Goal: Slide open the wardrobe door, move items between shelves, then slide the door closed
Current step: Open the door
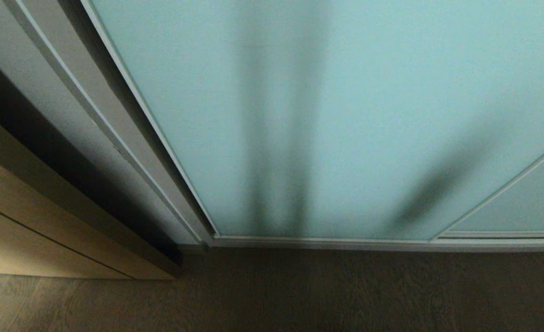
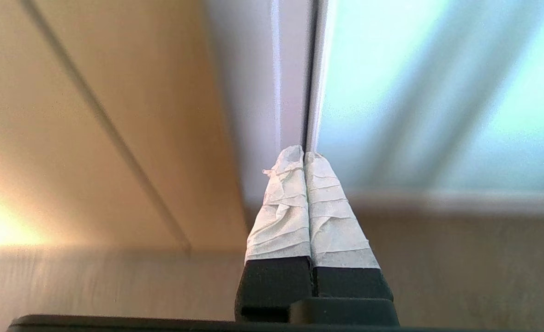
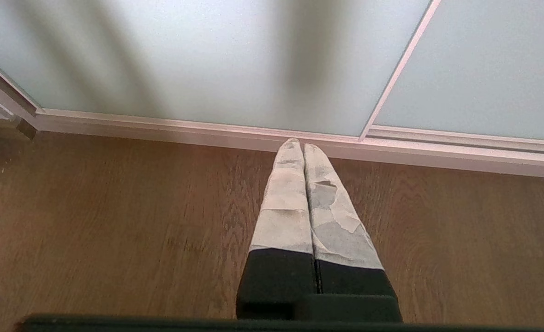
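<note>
The sliding door (image 1: pixel 368 115) stood shut directly behind the floor (image 1: pixel 345 295), its bottom rail meeting the boards. To the door's left stood the wardrobe's side post (image 1: pixel 115 120), and left of that post, a wooden cabinet (image 1: pixel 32 230) rested on the floor.

The right gripper (image 3: pixel 303 147), its two tape-wrapped fingers (image 3: pixel 286 207) pressed together and holding nothing, hangs above a brown wood-grain floor (image 3: pixel 115 221). Beyond it stands the sliding wardrobe door (image 3: pixel 216 69) of frosted glass, closed, in a slim silver frame (image 3: pixel 391 78).
</note>
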You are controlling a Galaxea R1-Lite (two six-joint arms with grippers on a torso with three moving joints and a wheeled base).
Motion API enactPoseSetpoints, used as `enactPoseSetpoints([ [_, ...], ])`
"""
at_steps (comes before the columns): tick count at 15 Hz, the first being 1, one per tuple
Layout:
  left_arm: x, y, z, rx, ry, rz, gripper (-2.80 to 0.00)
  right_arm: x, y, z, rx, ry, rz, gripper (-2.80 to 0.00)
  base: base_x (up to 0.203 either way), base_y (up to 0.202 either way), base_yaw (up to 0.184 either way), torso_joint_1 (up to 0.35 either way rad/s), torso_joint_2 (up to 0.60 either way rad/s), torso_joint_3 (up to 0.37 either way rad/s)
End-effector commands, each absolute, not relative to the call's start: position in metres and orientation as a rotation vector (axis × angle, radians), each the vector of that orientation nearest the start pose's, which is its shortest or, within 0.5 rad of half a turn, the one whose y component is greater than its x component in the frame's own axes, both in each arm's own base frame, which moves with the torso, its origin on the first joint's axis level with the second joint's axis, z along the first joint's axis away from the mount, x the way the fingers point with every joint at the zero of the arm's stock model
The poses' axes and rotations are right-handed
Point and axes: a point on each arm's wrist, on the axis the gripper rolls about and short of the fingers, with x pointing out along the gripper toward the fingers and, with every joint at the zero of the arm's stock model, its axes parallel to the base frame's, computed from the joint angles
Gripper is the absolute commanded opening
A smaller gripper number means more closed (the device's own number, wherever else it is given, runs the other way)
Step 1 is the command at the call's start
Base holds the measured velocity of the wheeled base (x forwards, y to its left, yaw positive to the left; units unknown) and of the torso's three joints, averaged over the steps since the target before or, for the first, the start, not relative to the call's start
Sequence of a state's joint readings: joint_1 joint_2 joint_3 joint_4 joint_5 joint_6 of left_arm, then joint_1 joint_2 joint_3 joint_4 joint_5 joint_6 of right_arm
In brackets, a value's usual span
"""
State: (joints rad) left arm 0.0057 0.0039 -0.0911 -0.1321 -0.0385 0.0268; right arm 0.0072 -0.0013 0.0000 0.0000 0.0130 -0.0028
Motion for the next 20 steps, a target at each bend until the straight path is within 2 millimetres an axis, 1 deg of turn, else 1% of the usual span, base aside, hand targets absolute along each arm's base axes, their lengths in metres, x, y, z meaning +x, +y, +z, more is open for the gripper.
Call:
enactPoseSetpoints([
  [1,-0.045,-0.002,0.155,0.049,-0.339,-0.063,-2.8,-0.023,0.0,0.075,-0.003,-0.003,0.021,-2.8,0.0,0.0,0.0,0.0,0.0,0.0],
  [2,-0.047,-0.002,0.175,0.056,-0.373,-0.082,-2.8,-0.023,0.0,0.075,-0.003,-0.003,0.021,-2.8,0.0,0.0,0.0,0.0,0.0,0.0],
  [3,-0.042,-0.003,0.191,0.06,-0.391,-0.099,-2.8,-0.023,0.0,0.075,-0.003,-0.003,0.021,-2.8,0.0,0.0,0.0,0.0,0.0,0.0],
  [7,-0.01,-0.003,0.263,0.072,-0.601,-0.119,-2.8,-0.023,0.0,0.075,-0.003,-0.003,0.021,-2.8,0.0,0.0,0.0,0.0,0.0,0.0],
  [9,0.004,-0.003,0.288,0.087,-0.687,-0.115,-2.8,-0.023,0.0,0.075,-0.003,-0.003,0.021,-2.8,0.0,0.0,0.0,0.0,0.0,0.0],
  [13,0.022,-0.003,0.335,0.104,-0.843,-0.104,-2.8,-0.023,0.0,0.075,-0.003,-0.003,0.021,-2.8,0.0,0.0,0.0,0.0,0.0,0.0],
  [15,0.03,-0.003,0.357,0.109,-0.914,-0.101,-2.8,-0.023,0.0,0.075,-0.003,-0.003,0.021,-2.8,0.0,0.0,0.0,0.0,0.0,0.0],
  [16,0.035,-0.003,0.364,0.111,-0.946,-0.094,-2.8,-0.023,0.0,0.075,-0.003,-0.003,0.021,-2.8,0.0,0.0,0.0,0.0,0.0,0.0],
  [20,0.068,-0.001,0.376,0.094,-1.013,-0.011,-2.8,-0.023,0.0,0.075,-0.003,-0.003,0.021,-2.8,0.0,0.0,0.0,0.0,0.0,0.0],
])
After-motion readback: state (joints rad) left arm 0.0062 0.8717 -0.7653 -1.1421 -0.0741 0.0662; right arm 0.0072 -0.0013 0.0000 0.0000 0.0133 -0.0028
